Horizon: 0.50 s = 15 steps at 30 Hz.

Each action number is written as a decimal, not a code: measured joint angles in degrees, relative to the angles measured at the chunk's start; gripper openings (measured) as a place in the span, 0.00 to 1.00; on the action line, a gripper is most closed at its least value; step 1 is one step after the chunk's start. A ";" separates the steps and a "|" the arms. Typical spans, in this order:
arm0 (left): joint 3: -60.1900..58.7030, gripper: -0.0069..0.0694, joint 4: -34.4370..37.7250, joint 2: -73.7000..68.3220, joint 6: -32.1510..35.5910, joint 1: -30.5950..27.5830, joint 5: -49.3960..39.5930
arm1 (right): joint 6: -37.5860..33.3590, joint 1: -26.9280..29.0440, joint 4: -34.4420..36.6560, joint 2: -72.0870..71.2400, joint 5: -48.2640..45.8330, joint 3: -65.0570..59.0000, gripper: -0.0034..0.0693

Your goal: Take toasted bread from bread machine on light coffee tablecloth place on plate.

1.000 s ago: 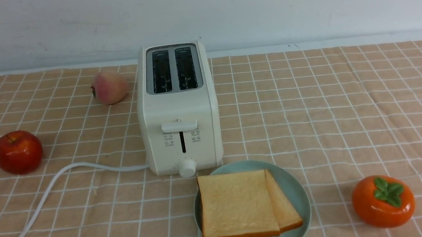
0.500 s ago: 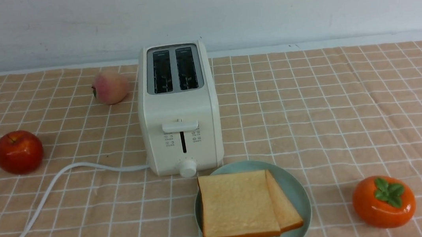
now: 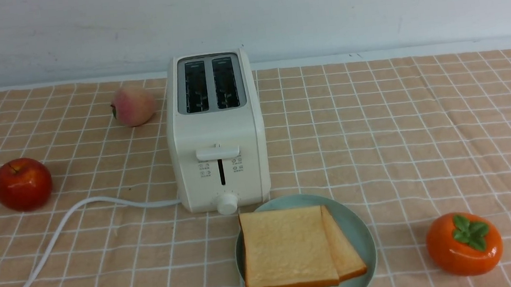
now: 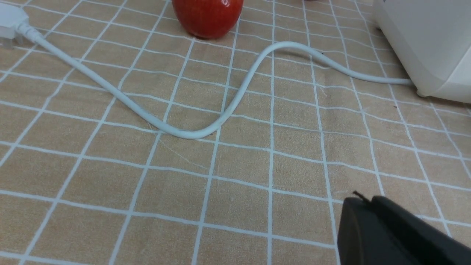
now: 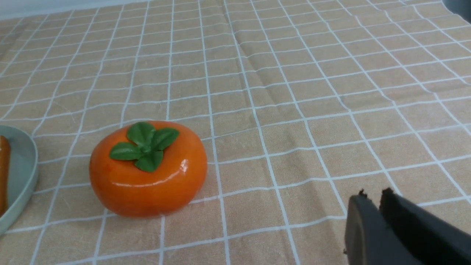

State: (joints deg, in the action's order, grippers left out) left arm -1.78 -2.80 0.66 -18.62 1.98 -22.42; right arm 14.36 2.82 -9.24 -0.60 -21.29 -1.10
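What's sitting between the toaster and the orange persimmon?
The plate, with toasted bread stacked on it, lies between the toaster and the persimmon, as the front view shows.

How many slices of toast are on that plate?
2. One lies on top, toward the left of the plate; the other sits turned beneath it, poking out at its right and near edges. Another could be hidden underneath.

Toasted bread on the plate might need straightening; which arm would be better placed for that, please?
Probably the right: its wrist view catches the plate and an edge of toasted bread; the left wrist view shows neither.
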 joint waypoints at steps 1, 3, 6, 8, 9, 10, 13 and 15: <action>0.00 0.11 0.00 0.00 0.00 0.00 0.00 | 0.00 0.00 0.00 0.00 0.00 0.00 0.14; 0.00 0.11 0.00 0.00 0.00 0.00 0.00 | 0.00 0.00 0.00 0.00 0.00 0.00 0.14; 0.00 0.11 0.00 0.00 0.00 0.00 0.00 | 0.00 0.00 0.00 0.00 0.00 0.00 0.14; 0.00 0.12 0.00 0.00 0.00 0.00 0.00 | 0.00 0.00 0.00 0.00 0.00 0.00 0.15; 0.00 0.12 0.00 0.00 0.00 0.00 0.00 | 0.00 0.00 0.00 0.00 0.00 0.00 0.15; 0.00 0.12 0.00 0.00 0.00 0.00 0.00 | 0.00 0.00 0.00 0.00 0.00 0.00 0.15; 0.00 0.13 0.00 0.00 0.00 0.00 0.00 | 0.00 0.00 0.00 0.00 0.00 0.00 0.16; 0.00 0.13 0.00 0.00 0.00 0.00 0.00 | 0.00 0.00 0.00 0.00 0.00 0.00 0.16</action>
State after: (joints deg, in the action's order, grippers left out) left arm -1.78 -2.80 0.66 -18.62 1.98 -22.42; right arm 14.36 2.82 -9.24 -0.60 -21.29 -1.10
